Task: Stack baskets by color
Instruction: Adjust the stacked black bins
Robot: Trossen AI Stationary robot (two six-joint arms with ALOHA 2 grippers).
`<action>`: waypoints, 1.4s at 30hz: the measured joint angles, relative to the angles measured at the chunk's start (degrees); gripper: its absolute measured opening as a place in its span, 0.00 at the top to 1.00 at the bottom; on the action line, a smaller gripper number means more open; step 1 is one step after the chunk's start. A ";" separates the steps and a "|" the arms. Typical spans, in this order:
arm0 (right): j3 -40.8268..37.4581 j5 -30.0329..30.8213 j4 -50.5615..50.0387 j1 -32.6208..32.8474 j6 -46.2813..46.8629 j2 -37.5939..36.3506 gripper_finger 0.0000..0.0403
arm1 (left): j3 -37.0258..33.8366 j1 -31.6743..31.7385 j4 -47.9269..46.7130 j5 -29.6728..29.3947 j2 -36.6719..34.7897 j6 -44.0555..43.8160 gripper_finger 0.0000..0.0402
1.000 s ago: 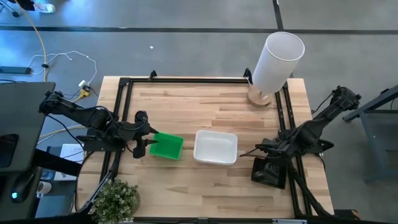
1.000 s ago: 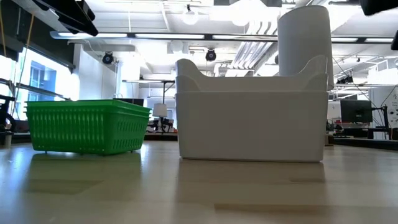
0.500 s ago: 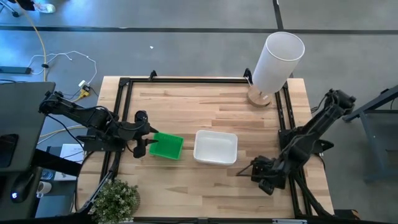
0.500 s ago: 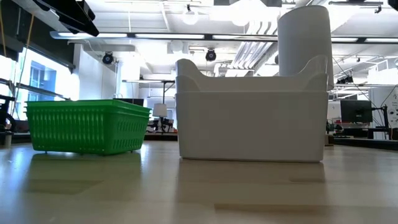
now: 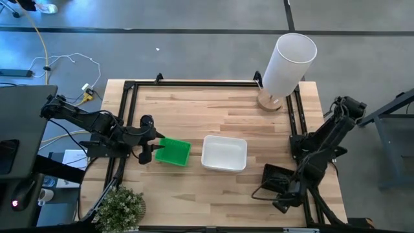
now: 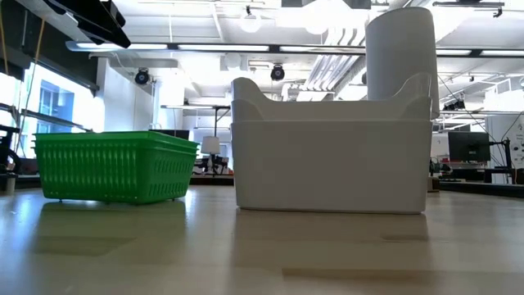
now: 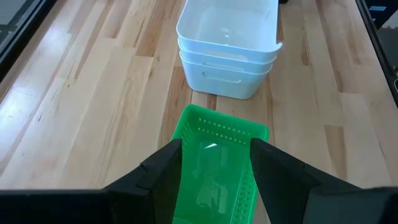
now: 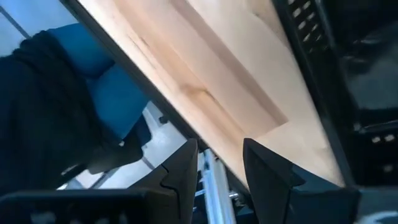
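Two nested white baskets [image 7: 227, 46] are showing to you at the left wrist; left gripper [image 7: 214, 163] is straddling the green basket [image 7: 215, 167] wide, right gripper [image 8: 219, 163] is gaping empty.

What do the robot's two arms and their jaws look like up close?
Both arms are dark, jointed metal, almost black, with thin cables running along them. The left gripper and the right gripper each end in two flat, angular black fingers. No coloured markings show on them.
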 joint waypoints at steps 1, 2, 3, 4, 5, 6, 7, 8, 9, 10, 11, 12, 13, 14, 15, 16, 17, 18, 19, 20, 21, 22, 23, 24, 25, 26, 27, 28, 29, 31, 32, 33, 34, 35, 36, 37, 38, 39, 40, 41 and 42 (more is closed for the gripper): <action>0.00 0.36 0.60 0.56 0.88 0.00 0.71 | 0.00 0.00 0.01 -0.06 -0.02 0.00 0.56; 0.02 0.62 0.93 1.04 1.73 0.00 0.71 | 0.00 0.00 0.01 -0.07 -0.02 0.00 0.56; 0.02 0.88 0.95 1.54 2.83 0.00 0.71 | 0.00 0.00 0.01 -0.07 0.00 0.00 0.56; 0.02 0.94 0.80 2.05 4.06 0.00 0.71 | 0.00 0.00 0.01 -0.07 -0.01 0.00 0.56; 0.02 1.07 0.45 2.60 5.43 0.00 0.71 | 0.00 0.00 0.01 -0.07 -0.01 0.00 0.56; 0.02 1.32 -0.12 3.19 6.81 0.00 0.71 | 0.00 0.00 0.02 -0.07 0.00 0.00 0.56; 0.02 1.63 -0.70 3.82 8.07 0.02 0.71 | 0.00 0.00 0.01 -0.07 0.00 0.00 0.56; 0.02 2.24 -1.12 4.43 9.21 0.12 0.71 | 0.00 0.00 0.01 -0.07 -0.02 0.00 0.56; 0.02 2.83 -1.25 4.91 10.26 0.35 0.71 | 0.00 0.00 0.01 -0.07 0.00 0.00 0.56; 0.02 2.88 -1.28 5.34 11.16 0.69 0.71 | 0.00 0.00 0.01 -0.07 0.00 0.00 0.56; 0.02 2.68 -1.34 5.72 12.20 1.11 0.71 | 0.00 0.00 0.01 -0.07 0.00 0.00 0.56; 0.02 2.24 -1.44 5.97 13.30 1.63 0.71 | 0.00 0.00 0.02 -0.06 -0.01 0.00 0.56; 0.02 1.24 -1.57 6.13 14.25 2.20 0.71 | 0.00 0.00 0.02 -0.05 -0.01 0.00 0.56; 0.04 -0.02 -1.63 6.24 15.13 2.92 0.71 | 0.00 0.00 0.01 -0.07 -0.01 0.00 0.56; 0.02 -1.40 -1.63 6.27 15.94 3.57 0.71 | 0.00 0.00 0.03 -0.07 -0.02 0.00 0.56; 0.02 -2.94 -1.69 6.27 16.60 4.27 0.71 | 0.00 0.00 0.03 -0.07 0.00 0.00 0.56; 0.02 -4.11 -1.88 6.27 17.09 5.01 0.71 | 0.00 0.00 0.02 -0.05 0.00 0.00 0.56; 0.02 -4.86 -2.22 6.26 17.62 5.81 0.71 | 0.00 0.00 0.01 -0.07 -0.02 0.02 0.56; 0.02 -5.24 -2.69 6.25 17.91 6.44 0.71 | 0.00 0.00 0.03 -0.07 -0.02 0.02 0.56; 0.02 -5.46 -3.12 6.25 18.02 6.96 0.71 | 0.00 0.00 0.03 -0.06 0.00 0.00 0.56; 0.03 -5.55 -3.32 6.21 18.08 7.44 0.71 | 0.00 0.00 0.03 -0.05 -0.02 0.02 0.56; 0.04 -5.46 -3.70 6.20 18.19 7.78 0.71 | 0.00 0.00 0.03 -0.05 0.00 0.02 0.56; 0.04 -5.14 -4.17 6.18 18.43 8.03 0.71 | 0.00 0.00 0.03 -0.07 -0.01 0.02 0.56; 0.04 -4.66 -4.70 6.18 18.85 8.18 0.71 | 0.00 0.00 0.03 -0.04 -0.01 0.02 0.56; 0.04 -4.25 -5.25 6.14 19.08 8.26 0.71 | 0.00 0.00 0.03 -0.05 0.00 0.02 0.56; 0.04 -3.58 -5.88 6.00 19.24 8.28 0.71 | 0.00 0.00 0.03 -0.04 -0.02 0.02 0.56; 0.04 -2.91 -6.42 5.77 19.38 8.28 0.71 | 0.00 0.00 0.03 -0.04 -0.02 0.02 0.56; 0.04 -2.39 -7.09 5.53 19.41 8.28 0.71 | 0.00 0.00 0.01 -0.04 0.00 0.02 0.56; 0.04 -2.10 -7.72 5.21 19.40 8.28 0.71 | 0.00 0.00 0.01 -0.04 -0.01 0.02 0.56; 0.04 -1.92 -8.45 4.42 19.20 8.30 0.71 | 0.00 0.00 0.01 -0.04 -0.01 0.02 0.56; 0.04 -1.85 -8.88 4.01 19.17 8.31 0.71 | 0.00 0.00 0.01 -0.04 -0.02 0.02 0.56; 0.04 -1.79 -9.39 3.61 19.13 8.29 0.71 | 0.00 -0.01 0.01 -0.04 -0.02 0.02 0.56; 0.04 -1.77 -9.80 3.23 18.95 8.30 0.71 | 0.00 -0.01 0.01 -0.04 -0.01 0.02 0.56; 0.04 -1.77 -10.18 2.80 18.62 8.29 0.71 | 0.00 -0.02 0.01 -0.04 0.00 0.02 0.56; 0.04 -1.63 -10.59 2.36 18.06 8.31 0.71 | 0.00 0.00 0.01 -0.04 0.00 0.02 0.56; 0.04 -1.35 -10.93 1.95 17.81 8.30 0.71 | 0.00 -0.01 0.01 -0.04 -0.01 0.02 0.56; 0.04 -1.01 -11.32 1.52 17.51 8.30 0.71 | 0.00 -0.01 0.01 -0.04 -0.01 0.02 0.56; 0.04 -0.54 -11.71 1.09 17.35 8.30 0.71 | 0.00 0.00 0.01 -0.04 -0.02 0.02 0.56; 0.04 0.18 -11.89 0.62 16.64 8.29 0.71 | 0.00 0.00 0.00 -0.04 0.00 0.02 0.56; 0.04 0.96 -11.68 0.15 16.12 8.30 0.71 | 0.00 0.00 0.00 -0.04 0.00 0.02 0.56; 0.04 1.45 -11.38 -0.39 15.62 8.30 0.71 | 0.00 -0.01 0.01 -0.04 -0.02 0.02 0.56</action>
